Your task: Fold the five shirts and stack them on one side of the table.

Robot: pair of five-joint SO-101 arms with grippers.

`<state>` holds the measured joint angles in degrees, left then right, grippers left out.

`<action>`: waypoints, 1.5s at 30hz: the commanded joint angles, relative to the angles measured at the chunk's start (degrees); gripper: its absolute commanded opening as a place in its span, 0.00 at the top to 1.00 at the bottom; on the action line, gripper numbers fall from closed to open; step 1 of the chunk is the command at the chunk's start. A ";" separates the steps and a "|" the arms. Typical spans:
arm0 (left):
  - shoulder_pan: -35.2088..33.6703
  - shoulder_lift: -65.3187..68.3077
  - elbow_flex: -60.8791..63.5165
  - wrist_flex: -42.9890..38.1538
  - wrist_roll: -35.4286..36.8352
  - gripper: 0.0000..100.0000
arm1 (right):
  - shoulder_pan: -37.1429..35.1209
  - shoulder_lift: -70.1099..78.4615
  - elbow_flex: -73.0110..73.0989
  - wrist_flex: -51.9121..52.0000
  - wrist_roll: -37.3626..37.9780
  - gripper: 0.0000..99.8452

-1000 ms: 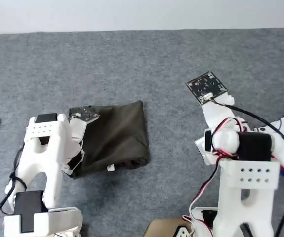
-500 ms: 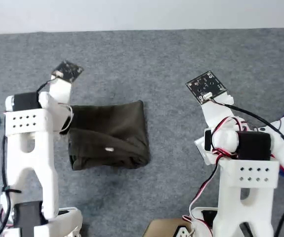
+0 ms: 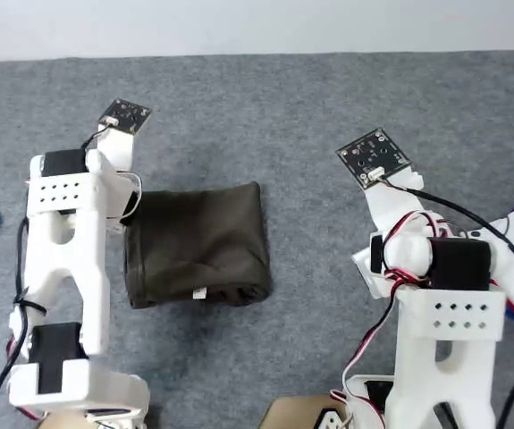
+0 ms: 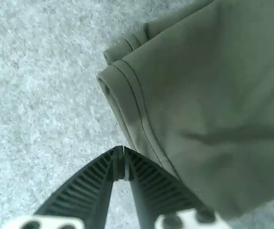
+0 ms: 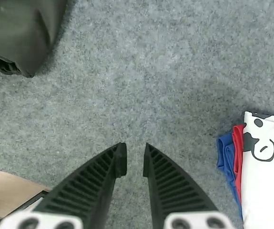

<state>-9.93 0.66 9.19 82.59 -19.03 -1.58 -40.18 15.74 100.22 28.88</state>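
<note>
Left arm (image 3: pixel 64 232) lifted off the olive shirt (image 3: pixel 203 241) and swung up and back a bit. Its gripper (image 4: pixel 123 164) is now closed and empty just by the shirt's left edge. That side's uncovered now and sits squarer.

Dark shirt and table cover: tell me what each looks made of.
Dark shirt: looks like soft knit cotton or a similar jersey, matte olive. The stitched double hems and limp folds suggest it. Table cover: looks like grey felt or low-pile carpet, matte, with a fuzzy speckled surface. The exact fibre can't be told.
</note>
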 commanded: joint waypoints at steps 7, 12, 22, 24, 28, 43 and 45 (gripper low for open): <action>2.73 16.09 -6.81 -8.70 0.70 0.91 | -0.40 -0.04 -0.35 0.92 0.00 0.93; 0.70 26.29 -19.21 -6.15 0.70 0.95 | -0.22 -0.40 -0.35 1.19 0.00 0.93; -0.70 35.87 -38.55 5.80 0.44 0.95 | -0.40 -0.13 -0.35 1.19 0.00 0.93; -0.70 35.78 -39.78 8.18 0.53 0.95 | -0.40 0.04 -0.35 1.10 0.00 0.93; -0.62 34.11 -41.19 11.96 0.62 0.95 | -0.40 0.13 -0.35 0.57 0.00 0.93; -1.67 6.86 -24.31 17.85 0.35 0.95 | -0.48 1.45 -0.26 -3.47 0.00 0.93; -1.76 0.09 -17.01 16.88 0.26 0.95 | -0.48 3.74 -0.35 -4.62 0.00 0.93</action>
<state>-11.16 12.26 -16.22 98.77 -18.68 -1.58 -39.12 15.74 97.58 28.88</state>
